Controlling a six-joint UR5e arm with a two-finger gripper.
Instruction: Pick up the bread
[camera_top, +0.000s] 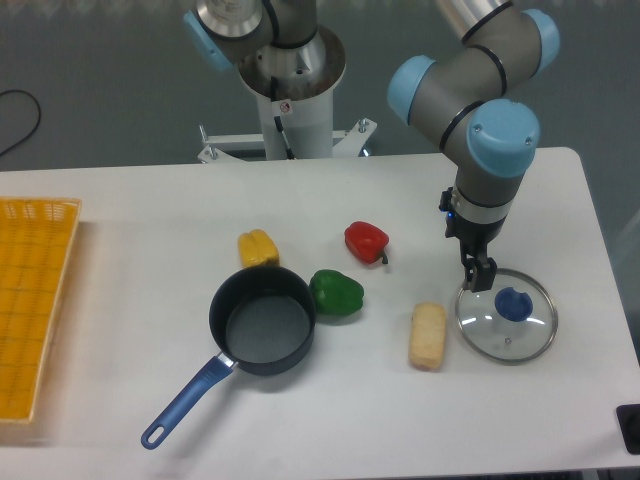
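Observation:
The bread is a pale tan oblong loaf lying on the white table, just left of a glass lid. My gripper hangs at the end of the arm, up and to the right of the bread, over the left rim of the lid. It holds nothing. The view of its dark fingers is too small to tell whether they are open or shut.
A glass lid with a blue knob lies right of the bread. A green pepper, a red pepper and a yellow pepper lie to the left, beside a dark pot with a blue handle. A yellow tray sits at the left edge.

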